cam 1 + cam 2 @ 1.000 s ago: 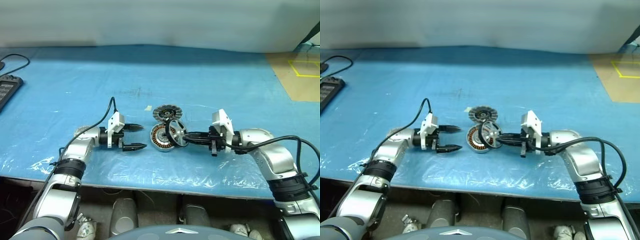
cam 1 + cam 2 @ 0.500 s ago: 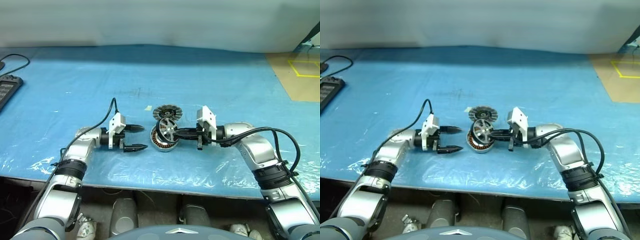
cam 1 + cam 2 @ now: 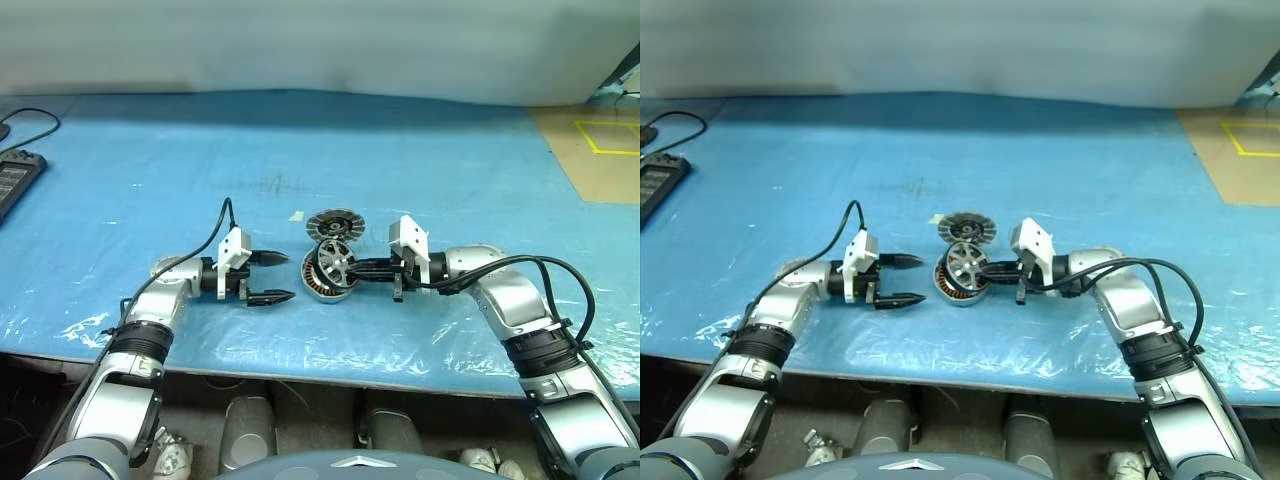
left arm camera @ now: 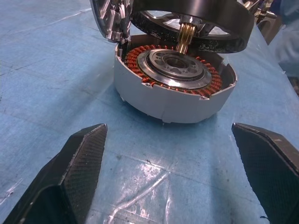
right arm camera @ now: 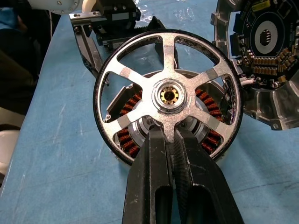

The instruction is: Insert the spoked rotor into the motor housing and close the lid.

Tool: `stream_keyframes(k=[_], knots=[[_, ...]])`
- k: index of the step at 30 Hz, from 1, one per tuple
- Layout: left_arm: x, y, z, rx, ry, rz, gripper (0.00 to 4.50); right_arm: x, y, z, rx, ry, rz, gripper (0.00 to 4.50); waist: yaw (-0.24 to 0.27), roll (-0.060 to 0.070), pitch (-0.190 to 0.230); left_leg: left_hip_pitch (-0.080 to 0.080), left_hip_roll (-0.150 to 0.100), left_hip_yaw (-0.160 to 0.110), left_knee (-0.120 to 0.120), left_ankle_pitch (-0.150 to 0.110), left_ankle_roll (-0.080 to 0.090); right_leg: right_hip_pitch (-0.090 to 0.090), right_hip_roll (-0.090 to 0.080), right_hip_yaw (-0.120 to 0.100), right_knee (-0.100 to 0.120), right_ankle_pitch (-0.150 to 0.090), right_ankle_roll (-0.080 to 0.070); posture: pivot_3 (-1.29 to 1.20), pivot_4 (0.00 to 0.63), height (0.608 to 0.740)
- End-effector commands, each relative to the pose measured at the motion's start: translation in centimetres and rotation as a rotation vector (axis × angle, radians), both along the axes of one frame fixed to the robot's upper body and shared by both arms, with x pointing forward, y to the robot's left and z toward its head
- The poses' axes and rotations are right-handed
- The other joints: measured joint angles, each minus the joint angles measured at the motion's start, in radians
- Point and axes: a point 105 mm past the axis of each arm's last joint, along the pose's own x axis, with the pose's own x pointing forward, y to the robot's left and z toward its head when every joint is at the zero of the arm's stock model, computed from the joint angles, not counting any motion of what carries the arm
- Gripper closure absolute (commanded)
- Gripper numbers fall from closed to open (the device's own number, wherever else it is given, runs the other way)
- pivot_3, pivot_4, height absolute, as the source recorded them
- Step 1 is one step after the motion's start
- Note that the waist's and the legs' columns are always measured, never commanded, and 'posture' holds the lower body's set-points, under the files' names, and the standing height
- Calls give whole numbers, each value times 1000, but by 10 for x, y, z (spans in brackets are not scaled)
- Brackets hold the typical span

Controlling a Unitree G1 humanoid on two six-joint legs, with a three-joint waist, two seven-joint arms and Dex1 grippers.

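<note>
Left claw (image 3: 272, 277) near left of centre, fingers spread wide, empty, pointing right at motor housing (image 3: 322, 280); motor housing flat on blue table (image 3: 420, 170), copper windings exposed; right claw (image 3: 352, 267) clamped on one spoke of spoked rotor (image 3: 335, 262), rotor tilted just above housing, brass shaft over housing centre; lid (image 3: 331, 224) just beyond housing, fins up.

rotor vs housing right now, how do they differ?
The spoked rotor is held off the table, tilted, pinched by a spoke in the right gripper; the motor housing lies flat on the blue sheet. The rotor is an open black-rimmed wheel with silvery spokes; the housing is a grey casing with copper windings. Both are round, with the rotor over the housing, its brass shaft pointing at the centre.
</note>
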Motion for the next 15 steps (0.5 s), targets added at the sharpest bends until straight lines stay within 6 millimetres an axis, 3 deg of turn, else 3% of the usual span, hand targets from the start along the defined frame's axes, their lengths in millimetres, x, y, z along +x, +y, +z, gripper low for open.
stream_keyframes(k=[1,4,9,15], knots=[[3,0,7,1,-39,-5,0,5,0,7,-6,-44,-1,4468,0,0,0,0,0,0,0,0,0,0,0,0,0,0,0,0,150,740],[4,0,7,2,-40,-3,0,5,0,8,-8,-50,2,3703,0,0,0,0,0,0,0,0,0,0,0,0,1,0,0,0,150,740],[4,1,7,4,-41,0,0,1,2,10,2,-62,27,2043,0,0,0,0,0,0,1,0,0,0,0,0,1,0,0,0,150,740],[4,1,7,5,-42,0,0,-1,5,15,41,-52,35,2043,0,0,0,0,0,0,1,0,1,0,0,0,1,0,0,0,150,740]])
